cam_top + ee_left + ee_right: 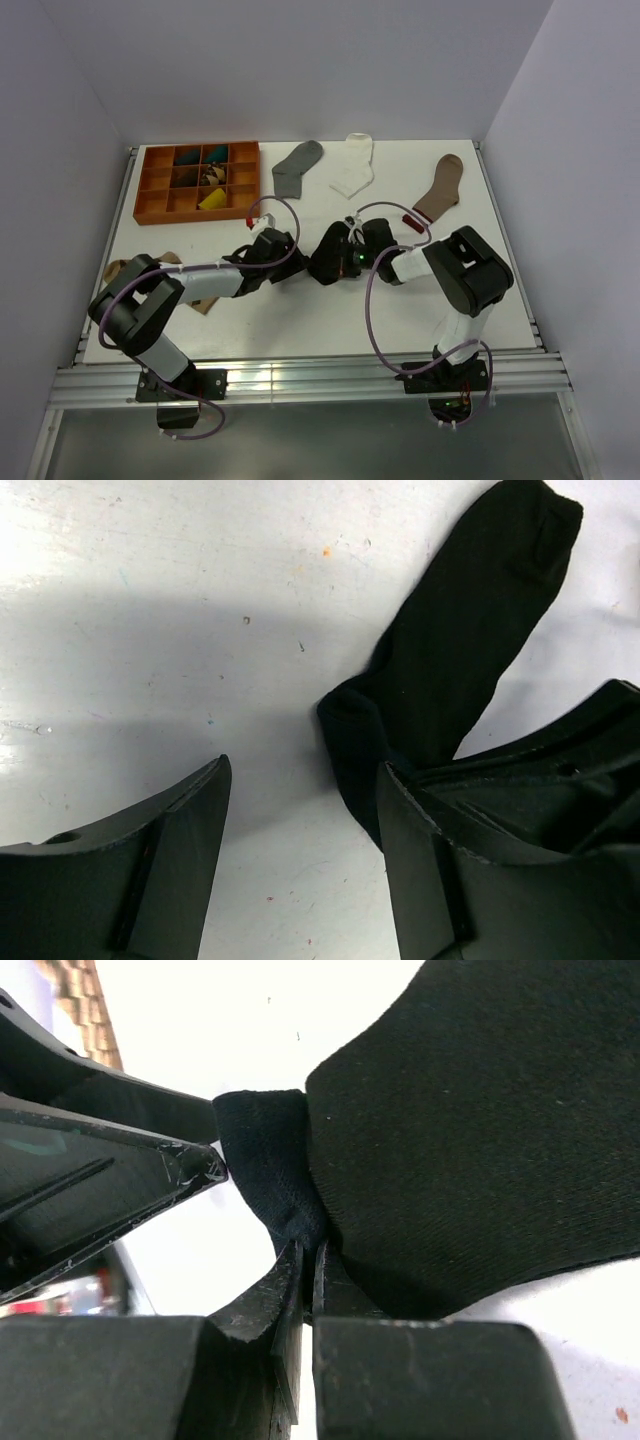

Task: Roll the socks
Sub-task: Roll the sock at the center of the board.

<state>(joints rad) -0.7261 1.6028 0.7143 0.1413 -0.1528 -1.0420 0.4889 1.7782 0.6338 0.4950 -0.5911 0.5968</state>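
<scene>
Top external view: L arm [200,280] runs from its base at the near-left edge, elbow folded low, forearm stretched right across the table [300,325] toward centre. R arm [470,270] is bent sharply at the elbow w/ forearm reaching left, so both wrists meet head to head mid-table. Black sock [460,650] lies btwn them, mostly hidden from above by the two heads.

Left wrist view: L gripper [303,770] sits low over the table, fingers spread wide w/ bare white surface btwn them; it holds nothing. The finger [440,880] on that view's right side is at the sock's near end; touching or just above, can't tell. The sock stretches flat away from it, up and to the right in that view.

Right wrist view: R gripper [308,1255] is pressed together, pinching a small raised fold of the black sock at its fingertips. The rest of the sock fans out flat to the right. One L gripper finger shows just beside the fold; contact unclear.

Far side of table: grey sock [296,165] and white sock [354,165] lie flat side by side, unrolled, near the orange tray [190,215]. Brown sock [440,190] w/ striped cuff lies far right. Tan sock [118,268] pokes out by the L arm's elbow.
</scene>
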